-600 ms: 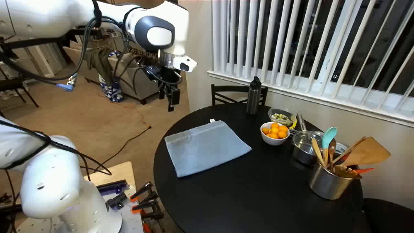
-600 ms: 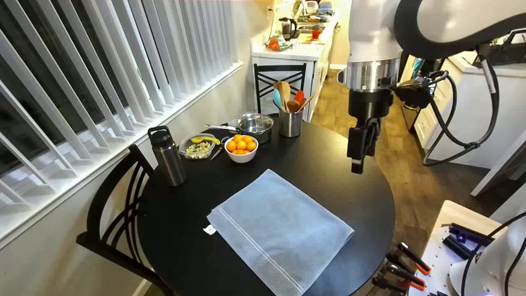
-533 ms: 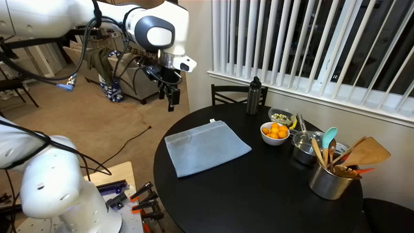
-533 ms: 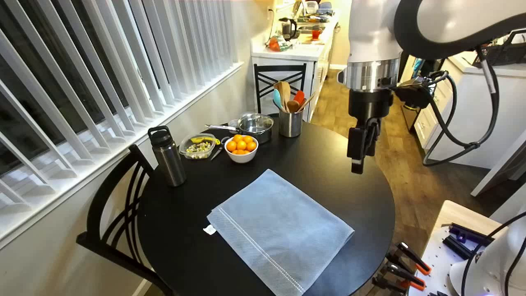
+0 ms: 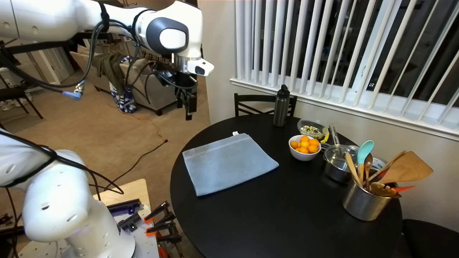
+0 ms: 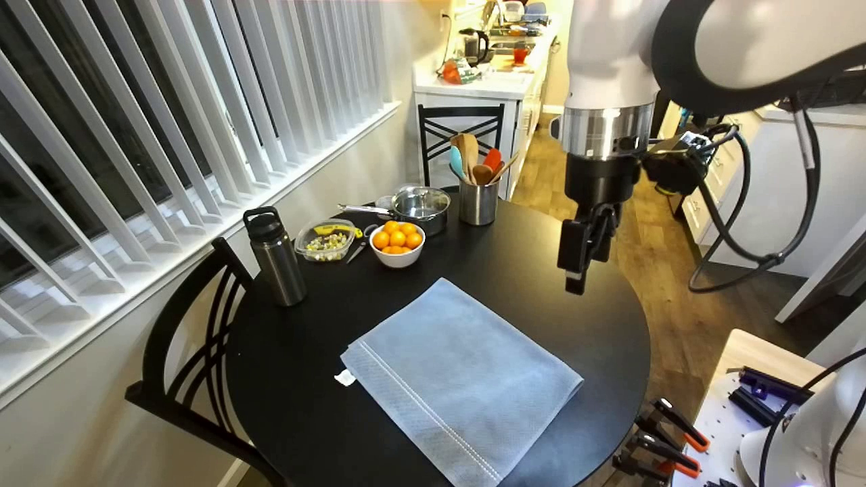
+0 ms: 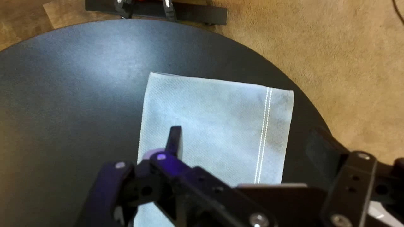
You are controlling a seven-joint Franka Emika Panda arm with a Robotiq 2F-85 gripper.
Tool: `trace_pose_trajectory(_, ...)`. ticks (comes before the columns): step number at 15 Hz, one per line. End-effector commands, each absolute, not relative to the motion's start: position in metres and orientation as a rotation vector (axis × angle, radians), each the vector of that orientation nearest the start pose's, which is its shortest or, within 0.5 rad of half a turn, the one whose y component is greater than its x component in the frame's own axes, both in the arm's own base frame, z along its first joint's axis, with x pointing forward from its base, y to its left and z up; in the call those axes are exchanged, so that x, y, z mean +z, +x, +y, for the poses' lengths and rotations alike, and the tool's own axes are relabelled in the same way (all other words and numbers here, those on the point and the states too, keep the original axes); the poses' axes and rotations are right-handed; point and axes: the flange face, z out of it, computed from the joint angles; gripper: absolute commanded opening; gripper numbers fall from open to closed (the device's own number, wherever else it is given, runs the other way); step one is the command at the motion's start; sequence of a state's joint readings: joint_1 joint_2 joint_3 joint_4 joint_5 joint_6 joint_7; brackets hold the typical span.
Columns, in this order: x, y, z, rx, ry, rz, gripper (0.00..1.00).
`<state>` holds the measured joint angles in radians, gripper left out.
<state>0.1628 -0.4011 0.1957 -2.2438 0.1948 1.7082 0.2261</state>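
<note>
Blue cloth (image 7: pixel 217 129) lies flat, well below the spread jaws.

The robot's glossy white arm (image 5: pixel 39 18) has smooth, rounded casings and a dark grey oval ring (image 5: pixel 152 34) around a white oval cap (image 5: pixel 173 38). Below a shiny silver metal collar (image 6: pixel 604 132) sits a matte black gripper (image 7: pixel 247 138) of angular links, dotted with round silver screws (image 7: pixel 258 219). Thick black cables (image 6: pixel 814 162), bound by black straps (image 5: pixel 104 14), include a pale blue plug (image 5: pixel 72 95).
</note>
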Motion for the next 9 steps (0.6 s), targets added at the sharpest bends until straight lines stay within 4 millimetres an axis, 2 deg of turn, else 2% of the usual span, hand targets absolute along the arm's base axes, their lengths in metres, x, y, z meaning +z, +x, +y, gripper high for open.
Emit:
trace_pose_trajectory(1,0.489,0.38,0.261,0.063,-3.19,-0.028,1.0)
trace_pose_trajectory(3,0.464,0.379,0.306,-0.069,-3.256,0.021,1.0)
trace_pose_trajectory(4,0.455,0.379,0.32,-0.137,-3.297,0.052,1.0)
trace_pose_trajectory(5,0.442,0.382,0.325,-0.193,-3.337,0.107,1.0)
trace_pose_trajectory(9,0.398,0.403,0.324,-0.308,-3.507,0.402,1.0)
